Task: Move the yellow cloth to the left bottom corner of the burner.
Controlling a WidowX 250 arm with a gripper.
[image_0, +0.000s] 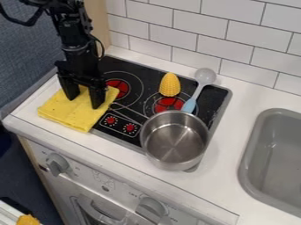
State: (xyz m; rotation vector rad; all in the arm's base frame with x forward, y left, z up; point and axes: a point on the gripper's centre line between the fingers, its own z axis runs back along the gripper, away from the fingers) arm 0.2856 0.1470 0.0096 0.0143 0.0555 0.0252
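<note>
One yellow cloth (71, 113) lies at nine o'clock on the black burner plate (136, 74), partly over its edge and partly on the white tabletop (33, 123), and the black hand (85, 102) above hides some of its far side. The hand is open, its two fingers well apart, with cloth showing between them; whether the tips touch it is hard to make out. The arm (72, 30) is cut off at eleven o'clock by the top edge. One steel pot (175, 141) sits at five o'clock, overhanging the near rim of the plate and covering part of it. The blue handle of one spoon (205, 76), at two o'clock, runs down to the pot's rim, where its end is hard to make out. One yellow toy corn cob (170, 85) is at one o'clock. Two red discs show on the plate, the nearer one partly hidden by the pot, and two small red dials sit between cloth and pot. One grey sink (253, 145) at four o'clock is cut off by the right edge. Two large grey knobs show on the white front below, and at seven o'clock an orange-yellow thing (27, 220) is cropped too much to identify. The cloth is plain, folded into a flat, roughly four-sided pad, with stacked layers along its near edge and a few small dark specks.
</note>
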